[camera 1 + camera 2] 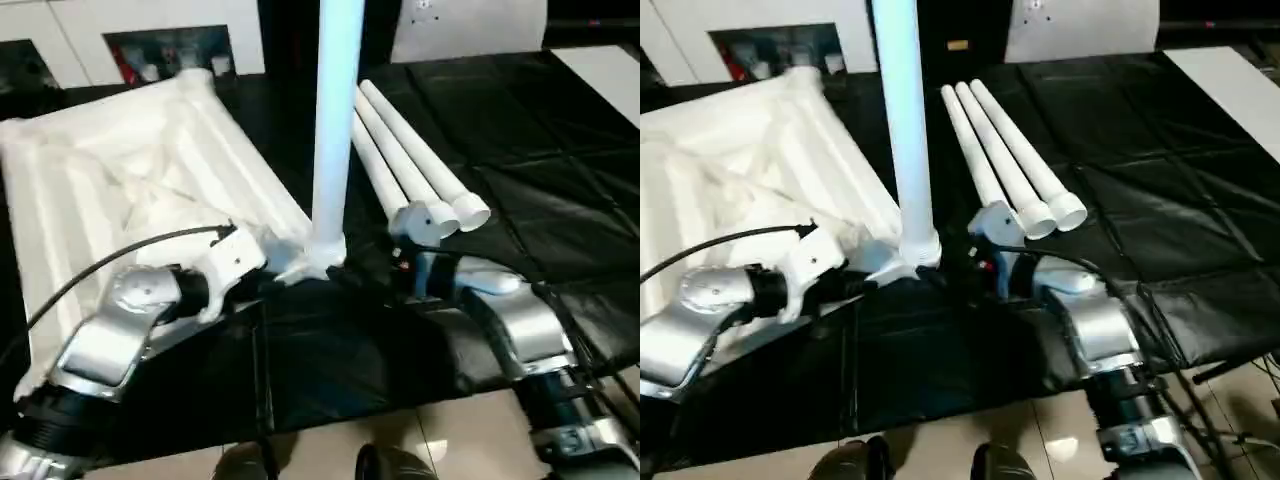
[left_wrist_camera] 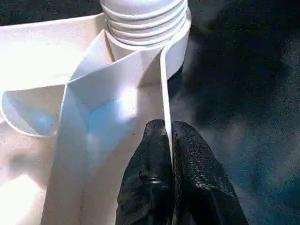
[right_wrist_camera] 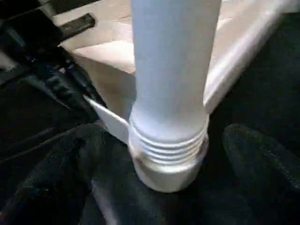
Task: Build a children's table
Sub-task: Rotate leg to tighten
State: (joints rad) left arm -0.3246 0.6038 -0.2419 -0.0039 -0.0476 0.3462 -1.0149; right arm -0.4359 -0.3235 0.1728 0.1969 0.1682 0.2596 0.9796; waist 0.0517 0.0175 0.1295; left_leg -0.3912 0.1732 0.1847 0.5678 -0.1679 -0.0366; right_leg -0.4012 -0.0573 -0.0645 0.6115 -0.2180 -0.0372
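Upside down on a black mat lies the tabletop, ribbed underside up, on the robot's left. Standing upright in its near corner socket: one leg, threads still showing above the socket rim in both wrist views, so not fully seated. Lying side by side on the mat just right of the standing leg: three more legs, wide ends toward the robot, touching one another.

Pinching the thin rim wall of the tabletop beside the socket: the left gripper, fingers pressed close with only the plastic edge between them. Spread wide on either side of the leg's base, near the threads but not touching them: the right gripper, one finger plainly apart from the leg.

Behind the mat, a white cabinet with dark compartments. At the near edge, tiled floor and the tips of dark shoes.
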